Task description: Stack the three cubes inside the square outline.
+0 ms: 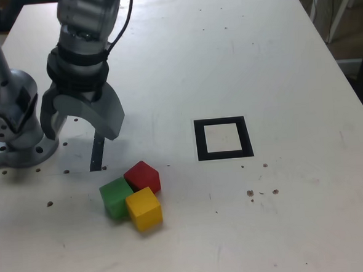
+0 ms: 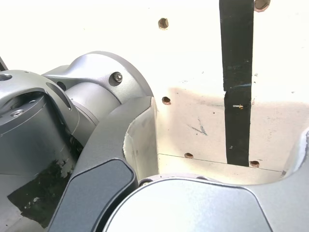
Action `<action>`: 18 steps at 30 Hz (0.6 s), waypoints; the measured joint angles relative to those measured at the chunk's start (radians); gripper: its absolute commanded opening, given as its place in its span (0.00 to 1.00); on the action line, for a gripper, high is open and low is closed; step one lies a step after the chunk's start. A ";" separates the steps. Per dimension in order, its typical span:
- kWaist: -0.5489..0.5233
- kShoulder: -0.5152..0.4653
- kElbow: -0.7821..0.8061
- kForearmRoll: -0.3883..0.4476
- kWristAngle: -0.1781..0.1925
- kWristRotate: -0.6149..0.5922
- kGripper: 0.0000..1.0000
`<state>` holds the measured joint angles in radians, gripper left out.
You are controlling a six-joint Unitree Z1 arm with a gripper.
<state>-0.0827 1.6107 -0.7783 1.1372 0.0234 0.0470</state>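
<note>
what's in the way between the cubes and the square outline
Nothing visible. The red cube, green cube and yellow cube sit clustered together, and only bare table lies between them and the square outline.

no legible txt, no labels, no nos.

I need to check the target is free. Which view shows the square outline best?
The exterior view: the square outline shows whole there, its white centre bare, clear of the three cubes. The wrist view shows none of it, only the narrow black strip.
</note>
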 measured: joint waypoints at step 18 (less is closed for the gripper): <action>0.000 -0.021 0.025 -0.018 -0.001 0.004 0.99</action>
<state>-0.0827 1.5901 -0.7529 1.1188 0.0226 0.0509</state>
